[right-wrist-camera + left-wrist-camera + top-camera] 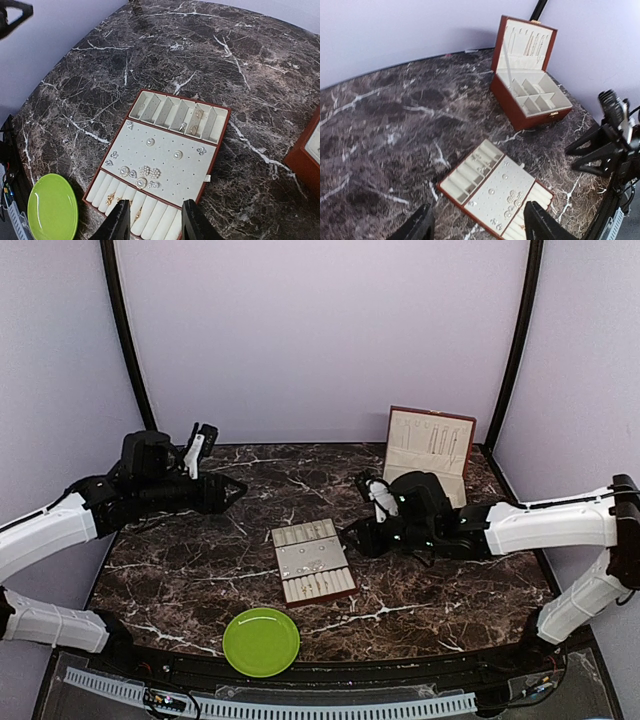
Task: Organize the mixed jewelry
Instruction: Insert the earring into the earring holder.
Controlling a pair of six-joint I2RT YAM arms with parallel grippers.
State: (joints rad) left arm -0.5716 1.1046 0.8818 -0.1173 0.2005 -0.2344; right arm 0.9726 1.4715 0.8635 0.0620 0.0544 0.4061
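Jewelry (146, 172) dots the cream tray (192, 172) just beyond the right fingers (119, 223), spread and empty.

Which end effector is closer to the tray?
The right end effector, open at the edge of the tray; the left end effector hangs far off over the left side of the table.

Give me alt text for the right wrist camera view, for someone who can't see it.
A cream-lined tray with reddish-brown edges lies on a dark marble table, with small silvery jewelry pieces scattered on its middle panel and in some slots. The right claw hangs open and empty over the tray's lower edge. A green plate sits at lower left.
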